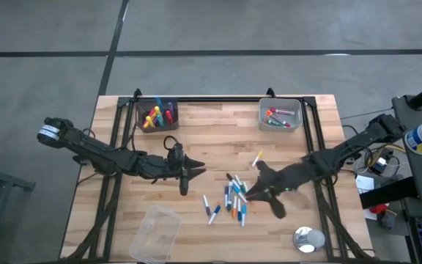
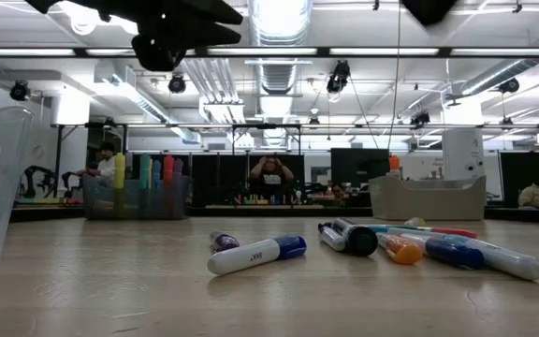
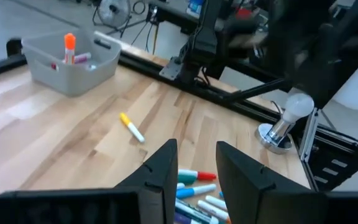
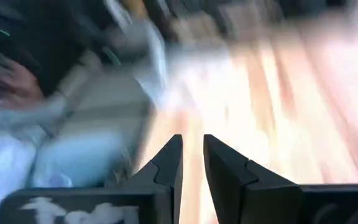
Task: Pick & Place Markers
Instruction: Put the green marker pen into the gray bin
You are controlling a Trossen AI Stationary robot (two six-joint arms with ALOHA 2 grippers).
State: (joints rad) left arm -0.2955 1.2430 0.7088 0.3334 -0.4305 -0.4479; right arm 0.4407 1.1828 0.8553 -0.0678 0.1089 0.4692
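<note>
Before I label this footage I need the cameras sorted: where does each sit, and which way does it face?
High view: overhead, straight down on the wooden table; both dark arms show, left gripper, right gripper.
Low view: table height, level across the scattered capped markers into the room; only dark arm parts overhead.
Left wrist view: past its own open fingers toward a grey bin.
Right wrist view: motion-blurred; own narrow-set fingers over wood.
Shared: the yellow-capped white marker.

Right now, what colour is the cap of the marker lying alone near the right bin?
Yellow cap, white barrel: the lone marker, clearest in the left wrist view.
</note>
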